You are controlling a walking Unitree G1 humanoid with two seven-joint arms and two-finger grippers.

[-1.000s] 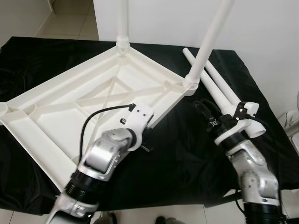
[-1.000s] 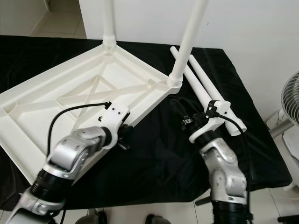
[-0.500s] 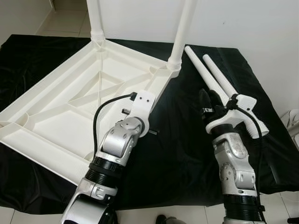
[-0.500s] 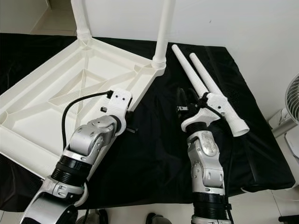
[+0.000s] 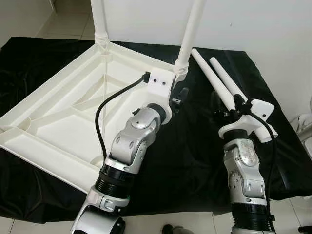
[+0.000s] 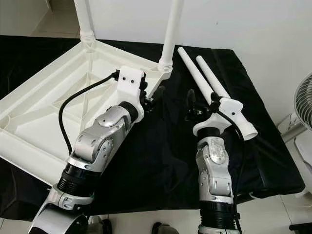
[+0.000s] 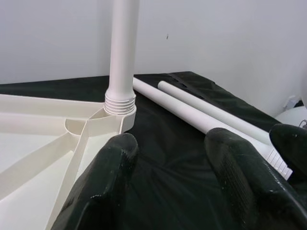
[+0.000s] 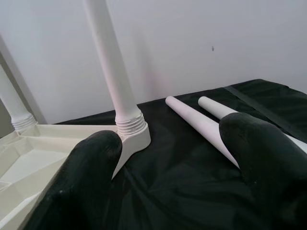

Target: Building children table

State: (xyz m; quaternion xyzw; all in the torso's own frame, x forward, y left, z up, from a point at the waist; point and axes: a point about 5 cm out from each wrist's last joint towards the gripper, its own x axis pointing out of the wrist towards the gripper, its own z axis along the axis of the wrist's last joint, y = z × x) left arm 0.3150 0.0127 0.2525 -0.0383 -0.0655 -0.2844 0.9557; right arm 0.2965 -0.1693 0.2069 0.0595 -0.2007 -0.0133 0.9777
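The white table top (image 5: 68, 105) lies upside down on the black cloth. Two white legs stand screwed into it, one at the far corner (image 5: 99, 17) and one at the right corner (image 5: 189, 34). Two loose legs (image 5: 210, 73) (image 5: 226, 80) lie side by side to the right. My left gripper (image 5: 178, 96) is open and empty, just short of the right-corner leg's threaded collar (image 7: 120, 101). My right gripper (image 5: 225, 103) is open beside the near ends of the loose legs (image 8: 196, 122).
The black cloth (image 5: 190, 156) covers the whole work surface, which ends near my body and at the right. A white wall (image 5: 253, 19) stands close behind. A fan (image 6: 304, 105) is on the floor to the right.
My left arm has reached forward and right, bringing its gripper to the right corner of the table top. The right gripper has edged forward along the loose legs.
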